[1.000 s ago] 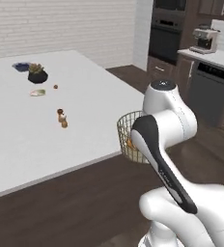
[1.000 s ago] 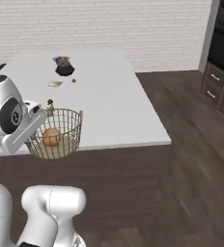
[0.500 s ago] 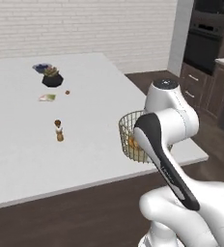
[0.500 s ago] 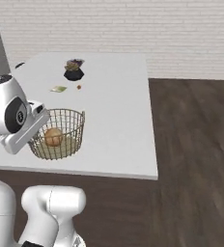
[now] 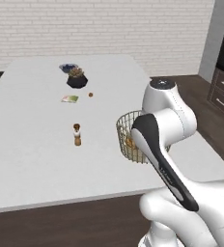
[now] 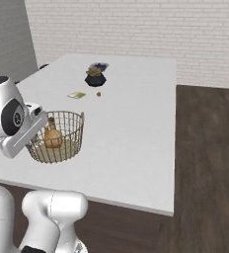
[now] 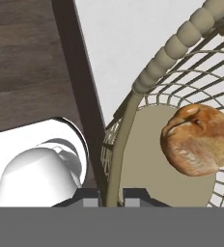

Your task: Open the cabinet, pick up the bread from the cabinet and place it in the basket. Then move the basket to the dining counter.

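- Gripper [image 7: 113,202] pinches the basket [image 6: 57,136] by its stiff, light wire side wall, near the dining counter's [image 5: 32,159] front edge.
- Loose bread [image 7: 200,140] may roll; keep level.

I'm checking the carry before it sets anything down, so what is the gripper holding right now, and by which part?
The gripper holds the basket by its wire side wall, one fingertip on each side of it. The bread lies inside.

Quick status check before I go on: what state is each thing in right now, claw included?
claw: shut on the basket's wire wall
basket: upright, held over the dining counter's near edge
bread: lying inside the basket
dining counter: white top, small items far back
pepper shaker: lying on its side
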